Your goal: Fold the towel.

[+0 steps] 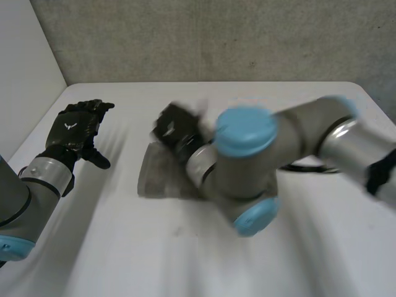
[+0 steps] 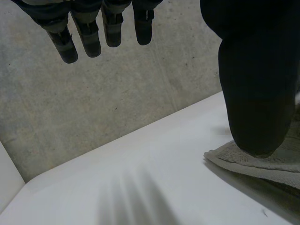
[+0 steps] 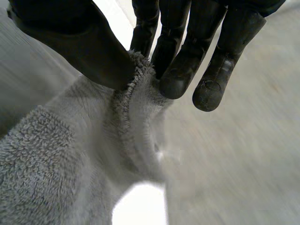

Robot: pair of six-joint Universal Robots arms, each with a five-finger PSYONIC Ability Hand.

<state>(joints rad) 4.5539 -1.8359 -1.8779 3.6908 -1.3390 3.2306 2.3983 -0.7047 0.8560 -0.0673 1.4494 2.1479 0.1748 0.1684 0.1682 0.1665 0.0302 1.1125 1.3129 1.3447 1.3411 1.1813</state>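
Head view: the left hand (image 1: 77,130) hung off to its own side, fingers spread and holding nothing, well apart from the towel (image 1: 162,176). The towel lay mid-table (image 1: 124,247), a grey heap half hidden under the right arm, with part of it lifted well off the table in the right hand (image 1: 176,127).

Left wrist view: straight fingers (image 2: 101,28) over bare table, and a neat layered towel corner beyond the thumb.

Right wrist view: thumb and fingers (image 3: 183,70) were pinching a thin raised ridge of thick, looped pile. That looked a slim bite. A quick pull could slip it free, or drag up the top layer alone and skew the fold.
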